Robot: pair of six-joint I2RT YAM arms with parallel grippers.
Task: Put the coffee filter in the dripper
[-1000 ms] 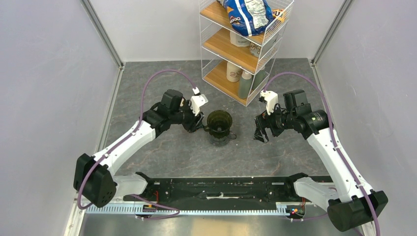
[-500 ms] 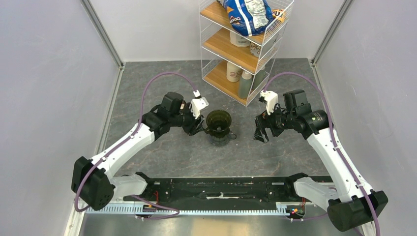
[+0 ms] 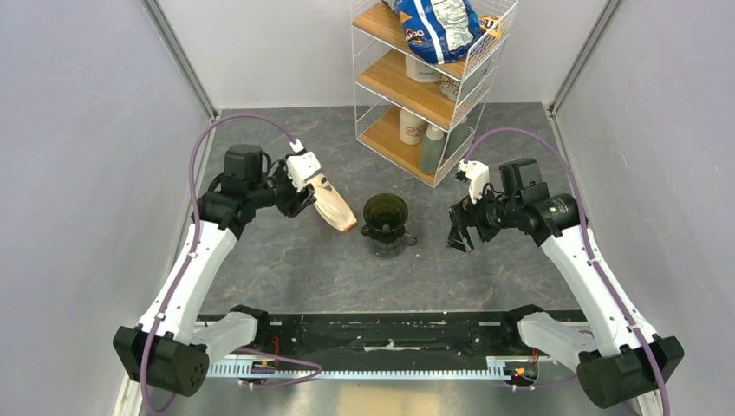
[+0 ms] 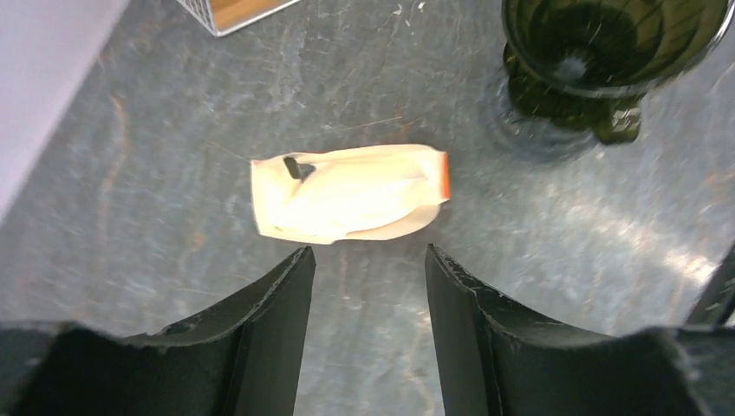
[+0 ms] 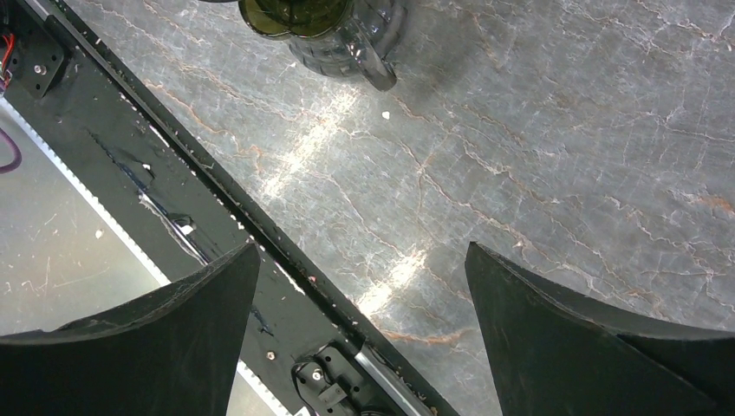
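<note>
The dark dripper (image 3: pixel 386 213) stands on a grey-clear glassy vessel (image 3: pixel 392 243) at the table's middle; its inside looks bare. It also shows in the left wrist view (image 4: pixel 607 39) and at the top of the right wrist view (image 5: pixel 290 12). No white paper coffee filter shows in any view. A tan flat packet with an orange end (image 3: pixel 332 203) lies left of the dripper, also seen in the left wrist view (image 4: pixel 351 192). My left gripper (image 3: pixel 301 201) (image 4: pixel 368 251) is open and empty, just left of the packet. My right gripper (image 3: pixel 458 235) (image 5: pixel 362 247) is open and empty, right of the dripper.
A white wire shelf (image 3: pixel 425 78) with wooden boards, a blue bag, cups and a bottle stands at the back; its corner shows in the left wrist view (image 4: pixel 234 10). The black base rail (image 3: pixel 381 334) (image 5: pixel 173 173) runs along the near edge. Grey walls close both sides.
My left arm has swung back to the left, away from the dripper, and the tan packet now lies uncovered on the table. The right arm has not moved.
</note>
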